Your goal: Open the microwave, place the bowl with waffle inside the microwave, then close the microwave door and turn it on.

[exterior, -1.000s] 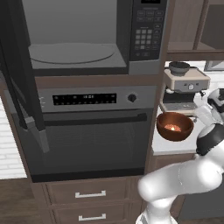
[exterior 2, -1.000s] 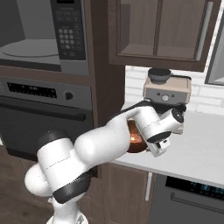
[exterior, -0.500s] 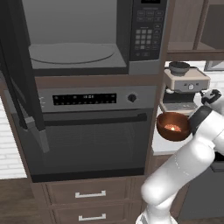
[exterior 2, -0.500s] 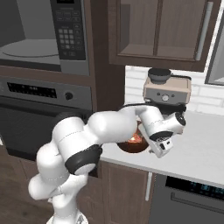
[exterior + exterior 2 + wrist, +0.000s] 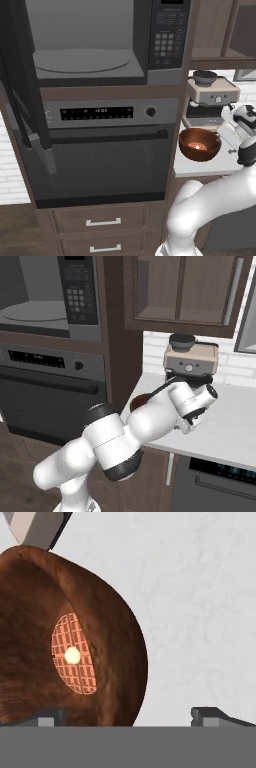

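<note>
fingers (image 5: 130, 714): spread wide, holding nothing | bowl (image 5: 65, 642) with waffle (image 5: 74, 654): on table (image 5: 200, 612), off toward one fingertip, its near rim between the tips | microwave door (image 5: 20, 100): open

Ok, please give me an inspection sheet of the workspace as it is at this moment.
Surface: pale counter to the right of the oven.
Job's things: microwave empty inside, microwave door swung open to the left; bowl on the counter near its edge, waffle lying in it.
Clutter: coffee machine behind the bowl.
Grippers: gripper open above the bowl's rim, one of the fingers over the bowl, the other over the counter; holds nothing.
Cables: nothing seen.
Surroundings: drawers below the oven, wall cabinets above the counter.
</note>
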Motion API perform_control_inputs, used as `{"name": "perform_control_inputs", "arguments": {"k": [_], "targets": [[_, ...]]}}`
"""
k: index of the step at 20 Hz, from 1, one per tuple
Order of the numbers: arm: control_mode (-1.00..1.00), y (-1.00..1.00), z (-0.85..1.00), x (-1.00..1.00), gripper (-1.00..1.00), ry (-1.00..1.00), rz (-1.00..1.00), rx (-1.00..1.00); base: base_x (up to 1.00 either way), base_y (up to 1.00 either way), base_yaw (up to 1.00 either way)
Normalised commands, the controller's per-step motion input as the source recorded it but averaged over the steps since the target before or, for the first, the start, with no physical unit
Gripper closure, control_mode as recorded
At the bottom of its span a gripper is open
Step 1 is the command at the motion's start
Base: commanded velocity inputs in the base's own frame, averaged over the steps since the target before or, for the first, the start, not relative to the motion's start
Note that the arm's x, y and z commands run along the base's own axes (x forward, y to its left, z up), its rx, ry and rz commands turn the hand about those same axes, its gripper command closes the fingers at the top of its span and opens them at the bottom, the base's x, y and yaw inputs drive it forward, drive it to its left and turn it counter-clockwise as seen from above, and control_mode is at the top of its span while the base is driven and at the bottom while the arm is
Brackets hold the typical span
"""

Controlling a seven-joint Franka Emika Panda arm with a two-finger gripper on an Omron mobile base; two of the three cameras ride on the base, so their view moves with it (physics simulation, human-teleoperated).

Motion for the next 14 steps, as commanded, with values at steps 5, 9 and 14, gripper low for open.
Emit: {"name": "perform_control_inputs", "arguments": {"k": [5,9,14], "targets": [[-1.00,0.13,-0.12,0.19,-1.00,0.00,0.00,-0.02,0.00,0.00,0.00],[-1.00,0.54,-0.08,0.00,-1.00,-0.02,0.00,-0.09,0.00,0.00,0.00],[-1.00,0.43,-0.30,0.00,-1.00,0.00,0.00,-0.14,0.00,0.00,0.00]]}}
